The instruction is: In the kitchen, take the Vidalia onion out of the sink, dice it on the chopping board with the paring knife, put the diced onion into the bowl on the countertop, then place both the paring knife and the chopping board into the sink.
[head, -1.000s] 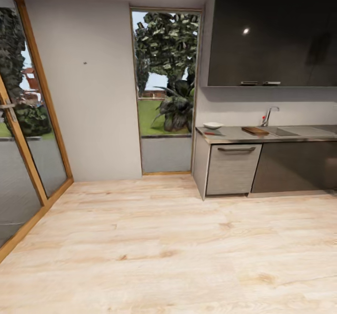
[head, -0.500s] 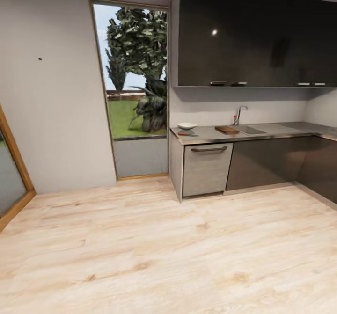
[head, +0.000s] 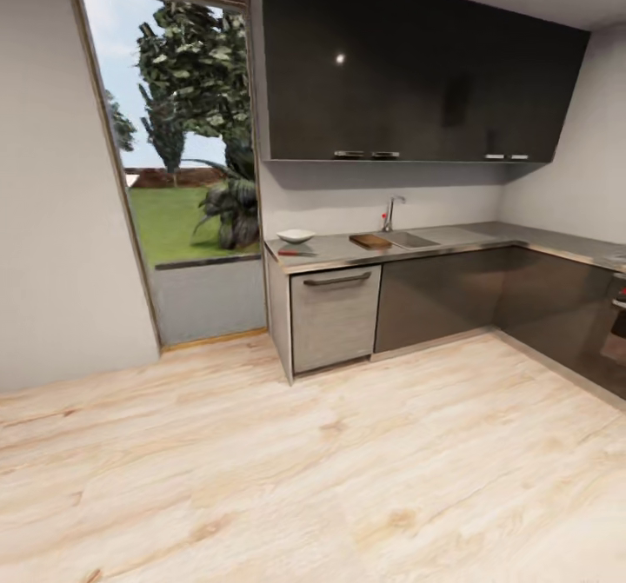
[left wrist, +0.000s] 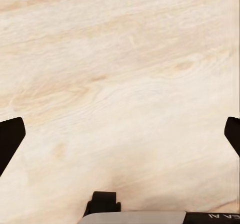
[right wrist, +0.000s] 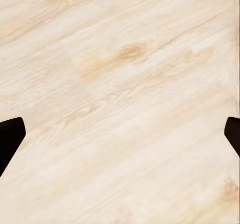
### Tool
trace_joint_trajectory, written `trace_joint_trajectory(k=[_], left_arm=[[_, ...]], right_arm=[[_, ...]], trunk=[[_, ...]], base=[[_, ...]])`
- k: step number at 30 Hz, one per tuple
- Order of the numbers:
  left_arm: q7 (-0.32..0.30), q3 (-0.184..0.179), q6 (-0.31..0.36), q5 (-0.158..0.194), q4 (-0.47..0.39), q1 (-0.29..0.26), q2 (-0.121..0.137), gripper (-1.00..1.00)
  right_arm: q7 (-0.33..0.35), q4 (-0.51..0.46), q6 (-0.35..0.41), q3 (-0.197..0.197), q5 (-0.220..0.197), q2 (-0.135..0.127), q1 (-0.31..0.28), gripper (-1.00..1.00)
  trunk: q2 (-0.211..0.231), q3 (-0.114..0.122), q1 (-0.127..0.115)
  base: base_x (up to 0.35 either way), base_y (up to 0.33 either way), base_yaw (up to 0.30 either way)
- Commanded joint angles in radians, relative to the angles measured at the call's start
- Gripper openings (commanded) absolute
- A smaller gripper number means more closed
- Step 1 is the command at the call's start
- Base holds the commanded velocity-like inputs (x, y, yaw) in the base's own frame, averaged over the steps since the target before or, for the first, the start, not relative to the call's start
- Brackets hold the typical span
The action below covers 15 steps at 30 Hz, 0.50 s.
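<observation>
Across the room, the grey countertop (head: 452,242) runs along the far wall over dark cabinets. The white bowl (head: 296,236) sits near its left end, and the red-handled paring knife (head: 296,254) lies just in front of the bowl. Further right lies the brown chopping board (head: 371,241), touching the sink (head: 410,239), which has a chrome tap (head: 392,211). The onion is hidden from here. My left gripper (left wrist: 120,139) hangs open over the wooden floor, and my right gripper (right wrist: 120,139) is open too, both holding nothing.
Pale wood floor (head: 313,470) stretches between me and the cabinets. A tall window (head: 178,157) with garden plants is left of the counter. A pale drawer front with a handle (head: 336,315) sits under the bowl. The counter turns a corner at the right (head: 574,248).
The camera has swung to the right, so the whole picture has slid left; the glass door has left the view and the counter's right corner has come in. The counter's things lie unchanged.
</observation>
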Motion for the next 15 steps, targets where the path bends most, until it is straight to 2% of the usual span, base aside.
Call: trace_joint_trajectory(k=[1,15], left_arm=[[0.000,0.001,-0.002,0.004,0.000,0.000,0.000,1.00],[0.000,0.001,-0.002,0.005,0.000,0.000,0.000,1.00]], right_arm=[[0.001,0.000,-0.002,-0.002,-0.003,0.001,0.000,1.00],[0.001,0.000,-0.002,-0.002,-0.003,0.001,0.000,1.00]], trunk=[[0.000,-0.001,0.000],[0.000,-0.001,0.000]], base=[[0.230,-0.196,-0.290],[0.230,-0.196,-0.290]])
